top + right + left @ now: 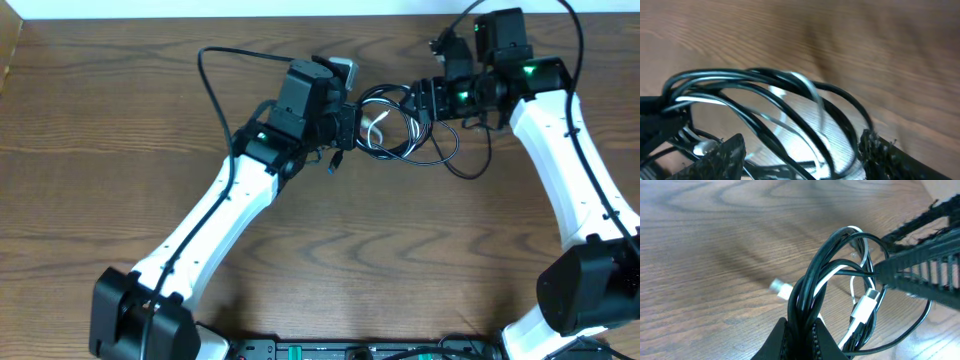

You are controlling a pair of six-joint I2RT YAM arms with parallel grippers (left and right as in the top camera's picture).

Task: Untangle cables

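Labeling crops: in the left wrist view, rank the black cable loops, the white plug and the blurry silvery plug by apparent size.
1. black cable loops
2. white plug
3. silvery plug, though it looks farther off, so that gap is unsure

**Your table (120, 150): brown wood with bold grain, running to a pale strip at the far edge.**

Towards the far edge, right of centre, you have the black cable (447, 160) spread in loose loops. Its outermost loop appears to lie flat on the wood. The white cable (378, 128) threads through those loops (whether it touches the boards, no view lets you tell). In the left wrist view a small silvery-white plug (780, 287) sits blurred, close to the wood. At the near edge stand the left arm's base (135, 320) and the right arm's base (585, 290), with a dark bar (350, 352) between them.
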